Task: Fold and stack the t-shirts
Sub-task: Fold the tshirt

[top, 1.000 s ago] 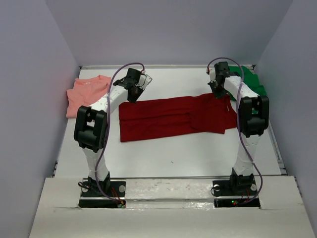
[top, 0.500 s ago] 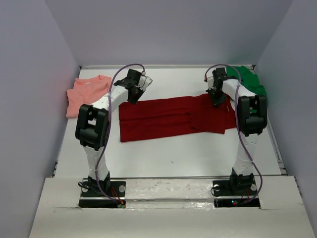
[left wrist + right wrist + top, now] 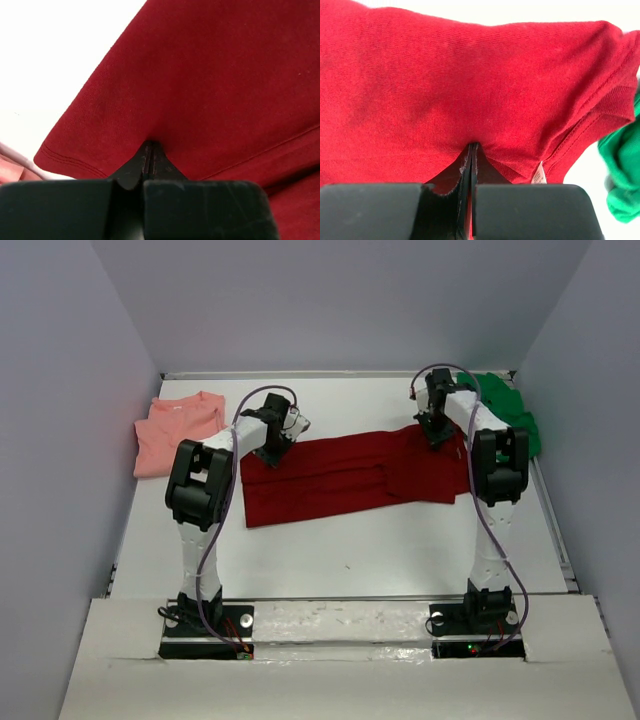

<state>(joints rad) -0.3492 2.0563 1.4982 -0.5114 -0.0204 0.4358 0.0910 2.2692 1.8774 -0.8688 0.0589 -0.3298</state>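
Overhead, three t-shirts share a white desk (image 3: 350, 550) between pale grey walls (image 3: 70, 360), purple cables (image 3: 440, 367) looping along the two white arms (image 3: 192, 490). At far left the salmon pink t-shirt (image 3: 178, 428) lies crumpled near the back corner, close beside the left arm. Just right of it, the left fingers (image 3: 270, 452) are pressed together on the back left edge of the dark red t-shirt (image 3: 340, 478), a pinch of its cloth caught between them; the left wrist view shows the black fingertips (image 3: 150, 156) meeting in a thin seam, red fabric puckering up from it and a stitched hem (image 3: 75, 157) running off to the left. The dark red t-shirt lies spread lengthwise across the middle of the desk, partly folded, its layers showing as long creases. At its back right edge the right fingers (image 3: 437, 436) are likewise clamped on the cloth; the right wrist view shows them closed tight, a fold of red gathered at the tips, with a hemmed sleeve (image 3: 600, 95) and a small white label (image 3: 538, 174) just to the right. Farthest right, the bright green t-shirt (image 3: 508, 412) sits bunched in the back right corner, close beside the red sleeve; whether the two touch cannot be told
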